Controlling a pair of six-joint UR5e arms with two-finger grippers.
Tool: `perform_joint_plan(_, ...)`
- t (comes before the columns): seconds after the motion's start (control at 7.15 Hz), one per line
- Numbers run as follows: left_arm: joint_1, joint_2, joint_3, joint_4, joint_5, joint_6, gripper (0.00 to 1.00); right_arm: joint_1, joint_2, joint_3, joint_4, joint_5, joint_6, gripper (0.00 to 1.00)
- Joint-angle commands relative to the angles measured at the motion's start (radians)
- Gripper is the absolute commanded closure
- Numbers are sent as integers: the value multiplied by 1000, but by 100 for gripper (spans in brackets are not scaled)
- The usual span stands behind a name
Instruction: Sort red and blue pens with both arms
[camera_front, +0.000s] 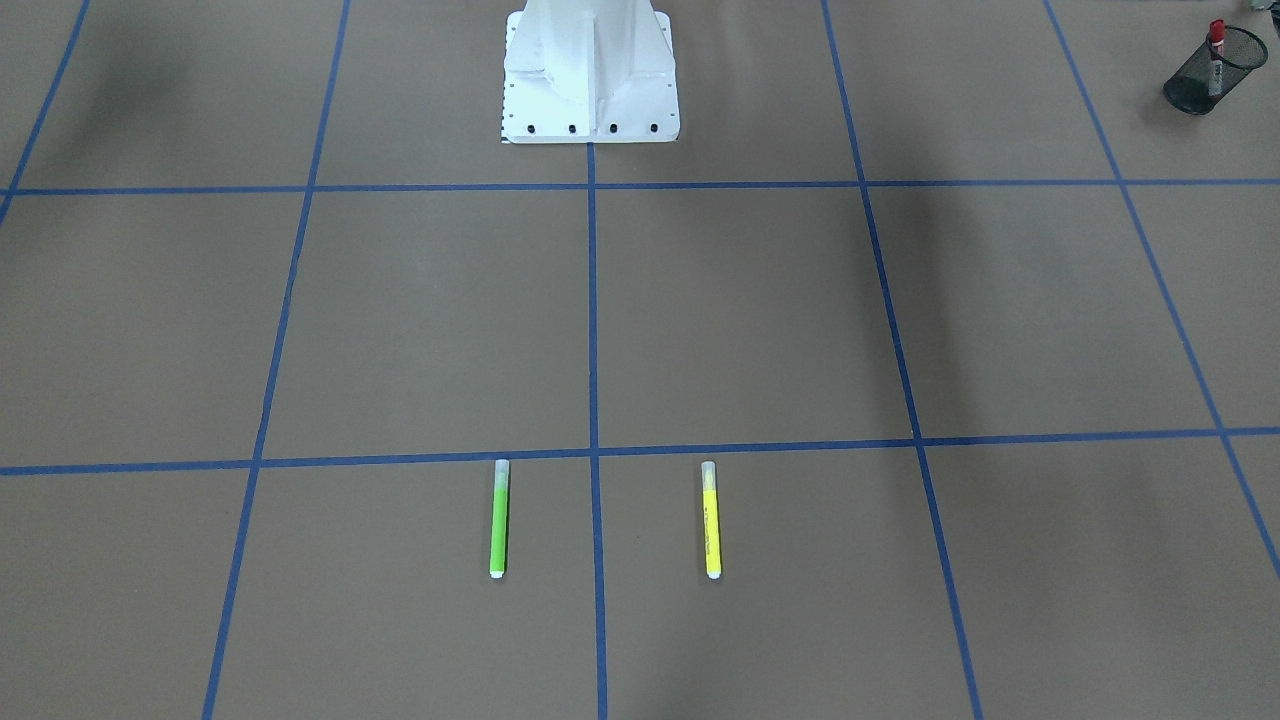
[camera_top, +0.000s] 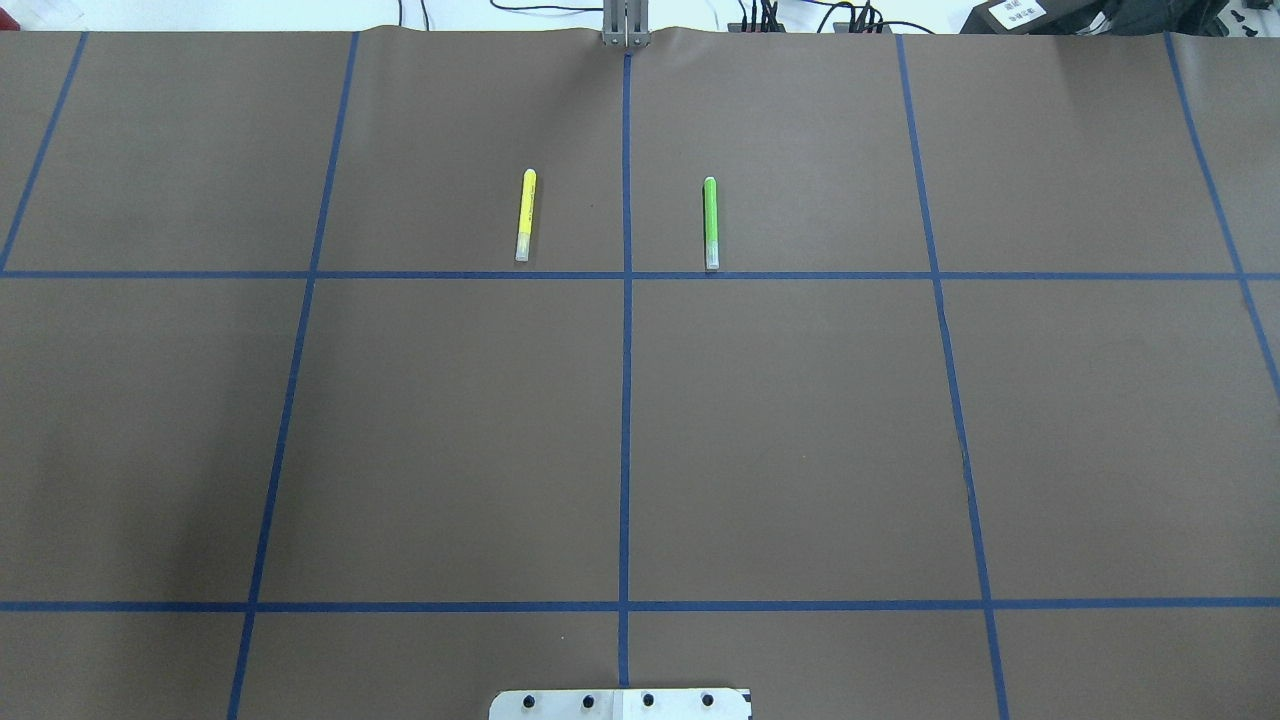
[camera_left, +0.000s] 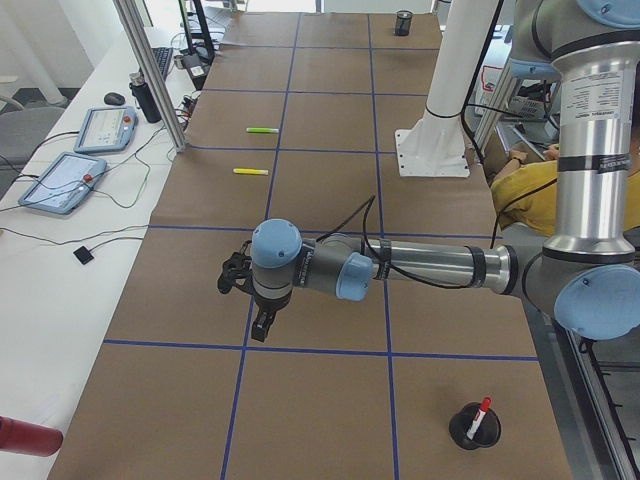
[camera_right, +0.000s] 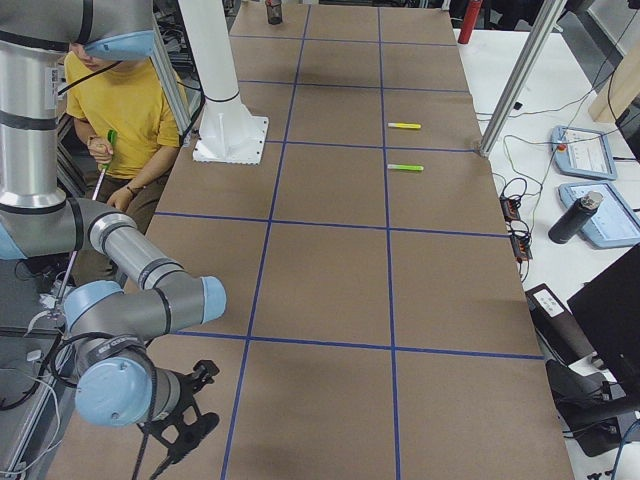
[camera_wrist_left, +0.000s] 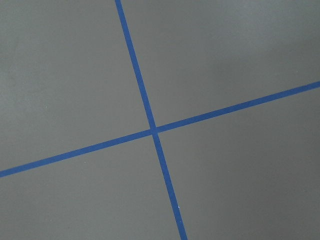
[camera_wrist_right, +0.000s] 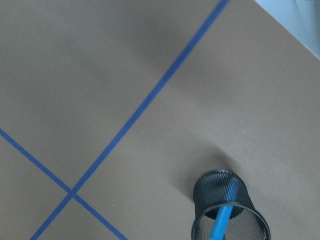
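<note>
We see no red or blue pen lying on the brown paper surface with its blue tape lines. The marker with a white printed barrel and a red cap stands in a round black mesh cup far out at the robot's left end. Its cap is up and it leans a little. The slim sky-blue pen leans in a second black mesh cup at the robot's right end, and the right wrist view looks down on it.

The left tool hangs over the surface and points down. The red marker's cup is further out toward the left end and closer to the robot's side. The right tool is moving well above the surface at the right end. Both tools are wide open.

The lime-green slim pen and the yellow slim pen lie side by side across the surface, both pointing away from the robot (these two are not for sorting).

We think the sorting is done. If a pen needed moving again, the left arm is nearer the red one and the right arm nearer the blue one. Each pen stands on end, so a tool would have to come down from above.
</note>
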Motion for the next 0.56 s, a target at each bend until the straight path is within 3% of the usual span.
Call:
perform_joint_plan(0.0, 2, -6, 5, 2, 1, -52, 0, -262, 96, -3, 182, 88, 52, 0)
perform_joint_plan(0.42, 2, -14, 23, 0, 7, -71, 0, -417, 192, 4, 293, 74, 51, 0)
